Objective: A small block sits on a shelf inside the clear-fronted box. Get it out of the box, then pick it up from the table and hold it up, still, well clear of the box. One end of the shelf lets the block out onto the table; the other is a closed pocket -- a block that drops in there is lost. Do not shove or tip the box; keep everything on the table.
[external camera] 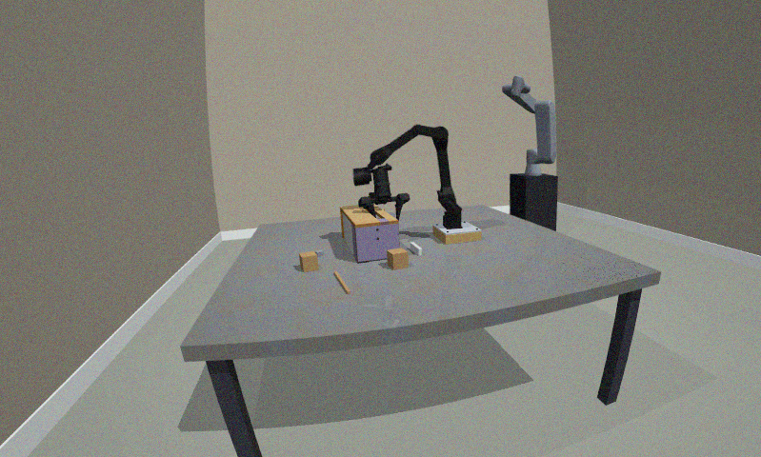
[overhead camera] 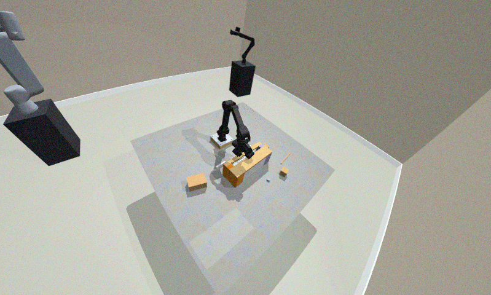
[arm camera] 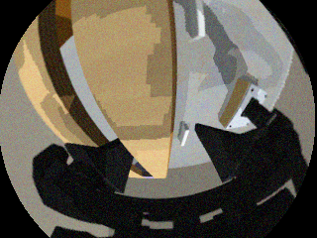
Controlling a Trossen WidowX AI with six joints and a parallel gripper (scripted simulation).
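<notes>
The box (overhead camera: pixel 233 177) (external camera: pixel 375 240) (arm camera: pixel 119 74) stands upright, with orange walls and top, a purple end and a long slot in its top. My gripper (overhead camera: pixel 243 153) (external camera: pixel 386 217) (arm camera: pixel 166 129) is open and empty, straddling the rear top strip. One finger is at the slot; the other is outside, on the arm-base side. How deep the slot-side finger reaches is unclear. I cannot make out a block on the shelf. A tiny pale object (overhead camera: pixel 268 179) (external camera: pixel 319 252) lies on the table outside the clear front; I cannot tell whether it is the block.
A large wooden block (overhead camera: pixel 196 180) lies beyond one box end. A wooden cube (overhead camera: pixel 284 171) (external camera: pixel 309 261), another cube (external camera: pixel 397 258) and a thin stick (overhead camera: pixel 285 158) (external camera: pixel 341 282) lie near the purple end. A white piece (external camera: pixel 415 248) (arm camera: pixel 183 134) lies on the arm-base side.
</notes>
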